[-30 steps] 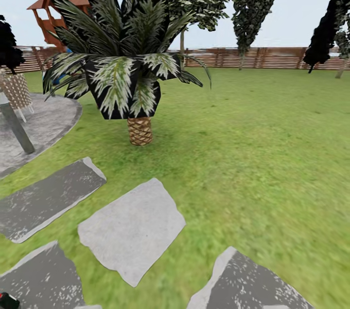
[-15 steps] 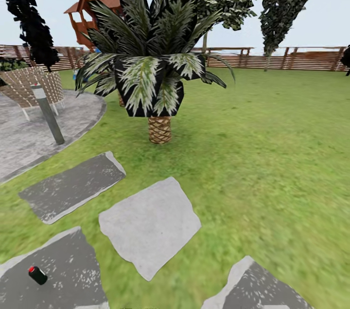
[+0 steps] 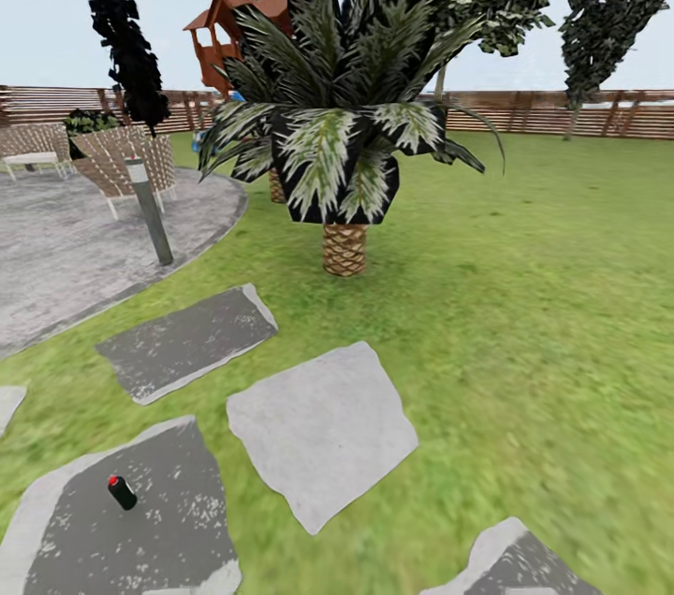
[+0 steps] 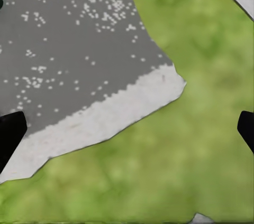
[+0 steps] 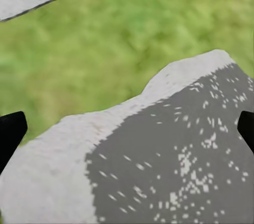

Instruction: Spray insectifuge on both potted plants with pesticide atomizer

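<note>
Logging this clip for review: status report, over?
Left end effector and right end effector open, empty, above stepping stones. Small dark red-tipped object on near stone, identity unclear. Palm, bollard lamp ahead.

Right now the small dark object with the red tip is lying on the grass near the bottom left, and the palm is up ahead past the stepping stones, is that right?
Not quite. The small dark object with the red tip sits on a grey stepping stone, not on the grass, as the head view shows. The rest holds: it is near the bottom left, and the palm stands ahead past the stepping stones.
</note>
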